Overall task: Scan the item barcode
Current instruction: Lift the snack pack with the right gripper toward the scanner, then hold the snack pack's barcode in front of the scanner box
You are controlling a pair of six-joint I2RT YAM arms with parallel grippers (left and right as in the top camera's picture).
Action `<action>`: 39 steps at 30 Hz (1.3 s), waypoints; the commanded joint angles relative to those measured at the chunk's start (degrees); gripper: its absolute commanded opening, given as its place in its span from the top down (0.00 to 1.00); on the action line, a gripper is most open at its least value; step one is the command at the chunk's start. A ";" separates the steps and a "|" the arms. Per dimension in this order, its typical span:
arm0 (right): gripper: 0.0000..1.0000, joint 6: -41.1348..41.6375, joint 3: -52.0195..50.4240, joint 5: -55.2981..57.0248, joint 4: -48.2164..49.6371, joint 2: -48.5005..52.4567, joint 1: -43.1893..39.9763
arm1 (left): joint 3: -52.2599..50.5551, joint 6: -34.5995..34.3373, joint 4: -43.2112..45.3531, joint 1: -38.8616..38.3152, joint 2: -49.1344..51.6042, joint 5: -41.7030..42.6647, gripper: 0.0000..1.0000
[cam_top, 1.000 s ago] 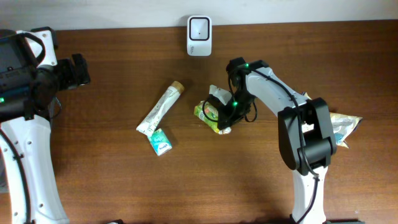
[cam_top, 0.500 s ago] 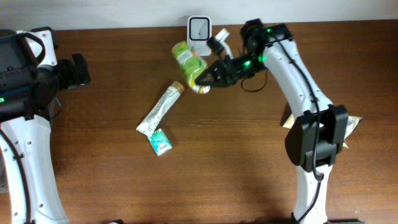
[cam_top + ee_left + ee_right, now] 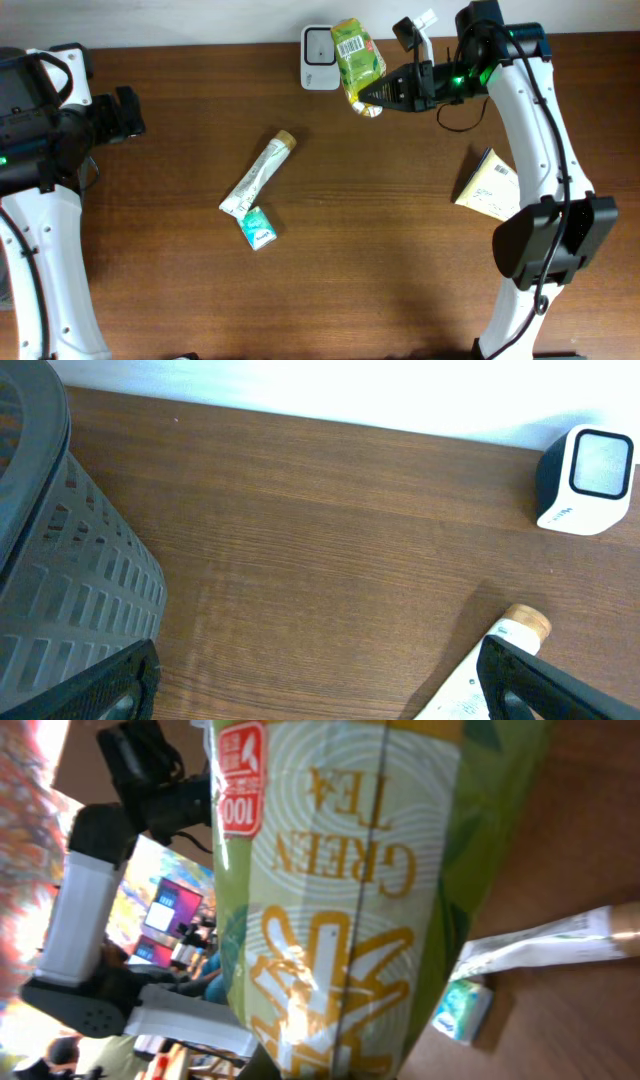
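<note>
A green tea packet (image 3: 358, 55) hangs above the table just right of the white barcode scanner (image 3: 320, 45), its barcode label facing up toward the overhead camera. My right gripper (image 3: 378, 98) is shut on the packet's lower end. The packet (image 3: 340, 900) fills the right wrist view and hides the fingers. My left gripper (image 3: 125, 110) stays at the far left, open, with nothing between its fingers (image 3: 520, 680). The scanner (image 3: 587, 478) shows at the top right of the left wrist view.
A white tube with a tan cap (image 3: 258, 175) and a small teal box (image 3: 257, 227) lie left of centre. A pale yellow flat packet (image 3: 490, 185) lies at the right. A grey slotted basket (image 3: 60, 580) stands beside the left gripper.
The right arm has lifted the green tea packet off the table and carried it up and right, beside the scanner, turning its barcode upward. The left arm has not moved.
</note>
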 commanded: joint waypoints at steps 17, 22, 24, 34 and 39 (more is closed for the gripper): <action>0.96 -10.10 8.83 124.58 51.34 13.09 25.94 | 0.24 0.09 0.13 0.22 -0.28 0.00 0.01; 0.96 -27.39 8.81 128.23 63.45 22.91 25.92 | 0.24 0.09 0.13 0.22 -0.28 0.00 0.01; 0.96 -30.12 8.79 131.80 67.89 26.29 25.66 | 0.24 0.09 0.13 0.22 -0.28 0.00 0.01; 0.96 -30.10 8.79 135.40 74.95 31.23 24.39 | 0.24 0.09 0.13 0.22 -0.28 0.00 0.01; 0.96 -30.12 8.79 136.72 74.97 31.23 24.46 | 0.24 0.07 0.13 0.22 -0.28 0.00 0.01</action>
